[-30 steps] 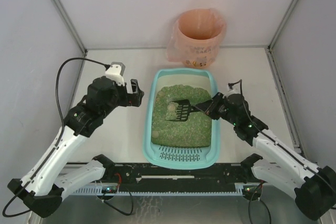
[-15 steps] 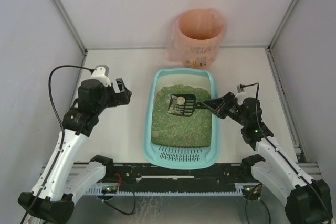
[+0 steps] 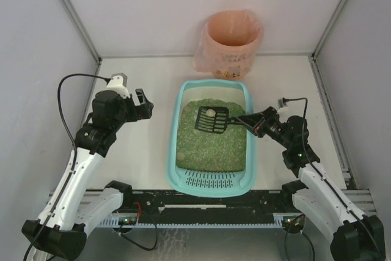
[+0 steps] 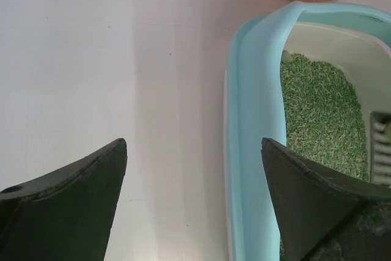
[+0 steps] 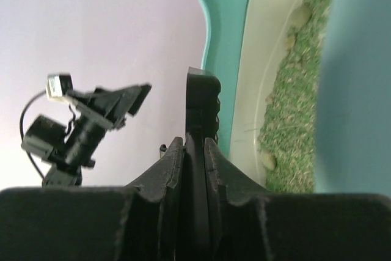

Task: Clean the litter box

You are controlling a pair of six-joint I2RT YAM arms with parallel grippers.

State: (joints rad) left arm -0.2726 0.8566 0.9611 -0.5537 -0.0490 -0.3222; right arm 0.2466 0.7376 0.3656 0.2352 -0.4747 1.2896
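Note:
The litter box (image 3: 171, 151) is a light-teal tray holding green litter (image 3: 211, 148), with its slotted grate end nearest the arm bases. My right gripper (image 3: 247, 120) is shut on the handle of a black slotted scoop (image 3: 214, 121). The scoop hangs over the far half of the litter with a pale lump (image 3: 209, 113) on it. In the right wrist view the gripper (image 5: 194, 143) clamps the scoop (image 5: 201, 99) edge-on beside the box rim (image 5: 226, 47). My left gripper (image 3: 143, 107) stands open over bare table left of the box; its wrist view shows the gripper (image 4: 193, 145) beside the rim (image 4: 250, 120).
A round bin lined with a pink bag (image 3: 232, 41) stands behind the box at the back of the table. White walls close in the table on three sides. Pale lumps (image 5: 267, 160) lie in the litter near the box wall.
The right gripper lifted the scoop out of the litter with a pale lump on it and drew back to the right. The left arm moved left, away from the box.

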